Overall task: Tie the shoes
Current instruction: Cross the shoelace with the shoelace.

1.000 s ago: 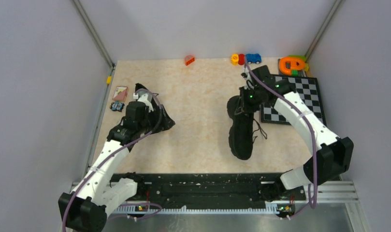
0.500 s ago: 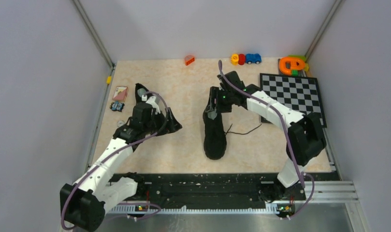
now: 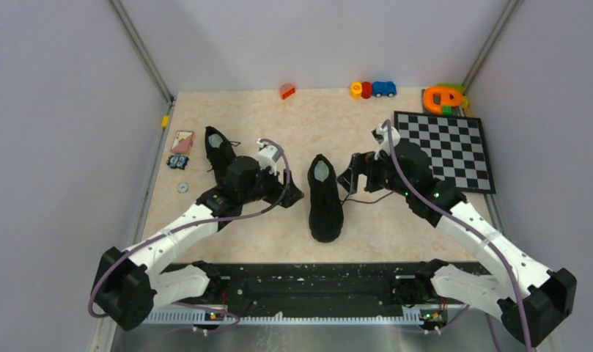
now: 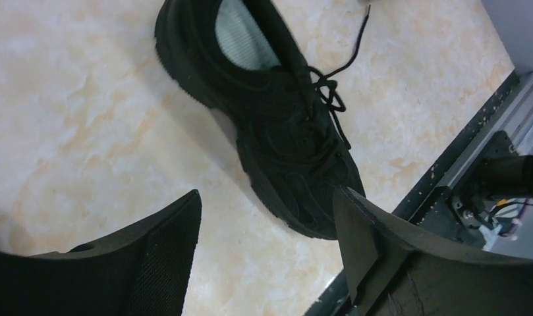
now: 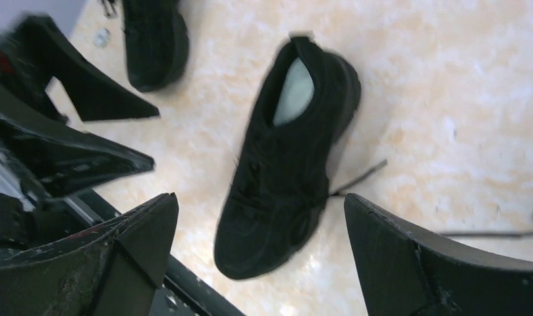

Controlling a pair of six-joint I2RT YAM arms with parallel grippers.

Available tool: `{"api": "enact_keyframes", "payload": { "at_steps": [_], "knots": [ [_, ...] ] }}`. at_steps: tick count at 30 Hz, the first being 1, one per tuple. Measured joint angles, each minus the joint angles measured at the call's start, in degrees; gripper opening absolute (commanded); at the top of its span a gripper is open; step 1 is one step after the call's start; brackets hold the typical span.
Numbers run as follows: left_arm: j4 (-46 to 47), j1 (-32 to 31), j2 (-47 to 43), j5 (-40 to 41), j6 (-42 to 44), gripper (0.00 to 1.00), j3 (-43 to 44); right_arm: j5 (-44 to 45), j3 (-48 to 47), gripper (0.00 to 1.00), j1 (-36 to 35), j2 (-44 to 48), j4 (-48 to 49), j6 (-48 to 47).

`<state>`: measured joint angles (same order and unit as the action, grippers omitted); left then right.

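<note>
The middle shoe (image 3: 325,199) lay on the desk (image 3: 278,132), its long axis from 12 to 6 o'clock, toe at 6. The left jaws, released, stood at its 9 o'clock. The right jaws, also released, stood at 3 o'clock, nearer the loose lace (image 5: 359,178). Half a second earlier the right jaws hung over the heel; the shoe stayed put.

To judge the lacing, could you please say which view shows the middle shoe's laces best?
Left wrist view: the laces are sharp over the tongue. The right wrist view is blurred, showing only a loose end; the top view shows just a trailing strand.
</note>
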<state>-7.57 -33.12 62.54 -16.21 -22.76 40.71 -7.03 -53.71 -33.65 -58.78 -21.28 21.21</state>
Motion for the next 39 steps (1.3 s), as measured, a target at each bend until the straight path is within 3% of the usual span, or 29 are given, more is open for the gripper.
{"api": "enact_keyframes", "payload": {
  "at_steps": [2, 7, 13, 17, 22, 26, 30, 34, 36, 38, 39],
  "knots": [
    [3.87, -1.68, 1.38, -0.15, 4.24, 0.76, 0.0, 0.55, 5.14, 0.96, 0.31, 3.28, 1.22, 0.44],
    [9.79, -3.34, 4.52, -3.63, 17.92, 0.77, 1.22, 1.57, 16.0, 0.68, 0.46, 4.87, 2.89, 0.22],
    [8.9, -3.39, 11.58, -7.48, 34.23, 0.75, 8.37, 2.4, 23.47, 0.57, 0.46, 5.38, 6.99, -6.19],
    [8.13, -3.39, 14.88, -8.63, 42.03, 0.72, 11.76, 2.64, 23.37, 0.73, 0.46, 1.55, 8.55, -9.4],
    [6.93, -3.37, 17.73, -9.79, 48.13, 0.71, 13.73, 3.63, 18.53, 0.75, 0.46, -8.37, 6.86, -13.84],
    [6.19, -3.37, 18.32, -10.64, 50.51, 0.7, 13.73, 4.81, 16.5, 0.71, 0.46, -12.57, 7.28, -17.59],
    [6.34, -3.37, 18.36, -11.85, 52.19, 0.7, 13.73, 6.25, 14.36, 0.57, 0.46, -17.9, 8.04, -21.9],
    [6.36, -3.37, 18.71, -12.09, 53.48, 0.7, 13.73, 6.73, 10.69, 0.54, 0.46, -24.33, 8.17, -25.35],
    [6.36, -3.37, 18.73, -12.07, 54.03, 0.69, 13.73, 6.86, 10.03, 0.36, 0.46, -26.51, 8.92, -26.34],
    [6.6, -3.37, 18.73, -12.11, 54.31, 0.69, 13.73, 6.93, 10.03, 0.02, 0.46, -27.74, 9.29, -27.06],
    [6.67, -3.37, 18.73, -12.13, 54.45, 0.69, 13.73, 6.82, 10.03, 0.0, 0.55, -28.13, 9.38, -27.52]
  ]
}}
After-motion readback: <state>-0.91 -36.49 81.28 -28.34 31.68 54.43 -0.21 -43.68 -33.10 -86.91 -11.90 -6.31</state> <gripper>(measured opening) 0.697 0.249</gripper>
